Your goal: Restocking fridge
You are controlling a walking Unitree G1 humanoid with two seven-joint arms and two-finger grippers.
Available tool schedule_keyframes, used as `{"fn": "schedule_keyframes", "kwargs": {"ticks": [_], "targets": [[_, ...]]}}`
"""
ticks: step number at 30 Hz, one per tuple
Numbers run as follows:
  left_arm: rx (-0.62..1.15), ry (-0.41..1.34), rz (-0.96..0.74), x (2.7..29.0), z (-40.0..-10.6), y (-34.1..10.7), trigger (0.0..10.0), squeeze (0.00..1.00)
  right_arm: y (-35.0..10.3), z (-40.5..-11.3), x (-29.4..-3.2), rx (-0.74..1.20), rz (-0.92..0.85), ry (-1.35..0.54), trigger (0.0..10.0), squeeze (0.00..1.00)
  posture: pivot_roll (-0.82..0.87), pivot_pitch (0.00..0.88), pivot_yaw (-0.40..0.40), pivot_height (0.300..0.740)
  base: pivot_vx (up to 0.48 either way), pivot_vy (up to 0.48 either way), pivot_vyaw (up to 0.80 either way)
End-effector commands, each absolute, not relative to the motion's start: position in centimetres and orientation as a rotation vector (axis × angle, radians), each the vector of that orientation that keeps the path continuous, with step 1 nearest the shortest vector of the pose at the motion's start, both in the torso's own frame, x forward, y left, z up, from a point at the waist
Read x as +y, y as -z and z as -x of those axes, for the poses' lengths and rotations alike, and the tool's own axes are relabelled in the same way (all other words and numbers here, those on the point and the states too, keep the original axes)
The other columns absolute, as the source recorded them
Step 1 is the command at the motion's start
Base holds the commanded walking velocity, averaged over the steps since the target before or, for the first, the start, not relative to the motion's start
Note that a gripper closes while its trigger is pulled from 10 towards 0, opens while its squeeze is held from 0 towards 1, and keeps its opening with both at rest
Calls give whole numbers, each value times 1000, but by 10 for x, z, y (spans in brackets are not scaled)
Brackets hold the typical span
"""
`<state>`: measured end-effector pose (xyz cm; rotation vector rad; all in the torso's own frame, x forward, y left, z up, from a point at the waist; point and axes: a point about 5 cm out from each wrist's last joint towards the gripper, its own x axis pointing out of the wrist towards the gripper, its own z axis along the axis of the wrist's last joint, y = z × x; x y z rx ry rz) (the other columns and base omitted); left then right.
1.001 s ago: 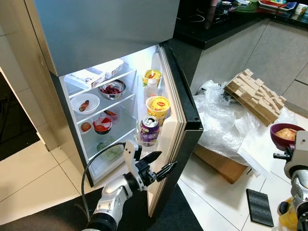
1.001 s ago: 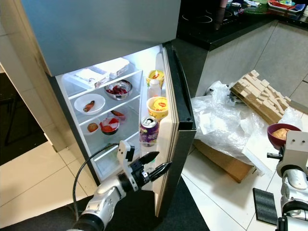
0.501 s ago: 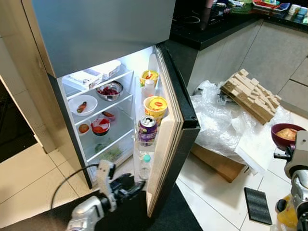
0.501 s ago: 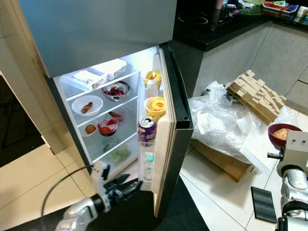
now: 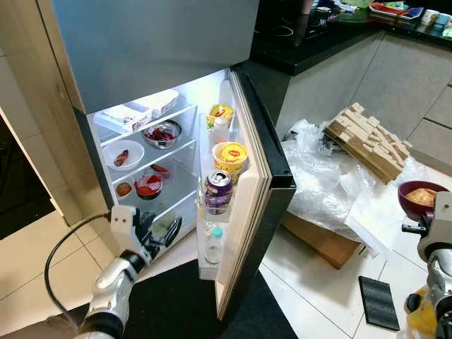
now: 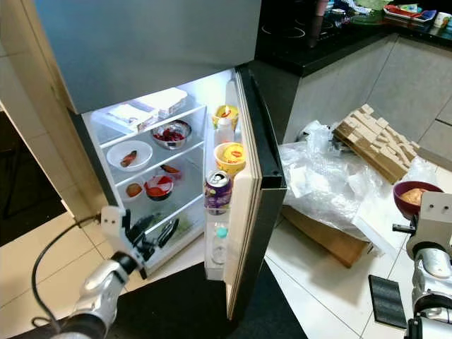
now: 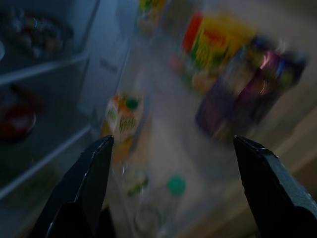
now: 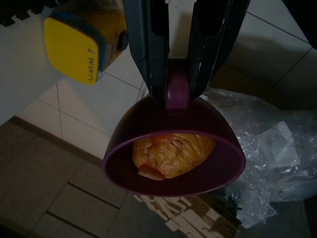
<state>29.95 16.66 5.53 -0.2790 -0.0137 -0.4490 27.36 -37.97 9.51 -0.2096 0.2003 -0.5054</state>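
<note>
The one clearly readable text is "UMM ?", printed in dark letters on the yellow face of a box-shaped thing (image 8: 81,42) in the right wrist view. In the fridge door, the yellow cup (image 5: 231,157) has a red oval logo on its lid and the purple can (image 5: 218,192) carries print, but both are too small to read. The labels seen in the left wrist view are blurred beyond reading.
</note>
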Motion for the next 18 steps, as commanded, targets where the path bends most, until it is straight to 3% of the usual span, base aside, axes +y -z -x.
{"fn": "schedule_keyframes", "kwargs": {"ticks": [1,18], "targets": [[-17,481,285,151,-301,-55,10000,0,-112,-275,-390,143,213,537,10000,0,-43,0,-55,739,0,0,0],[-12,663,346,83,-307,-62,10000,0,-121,-277,-394,113,216,543,10000,0,-72,0,-47,739,0,0,0]]}}
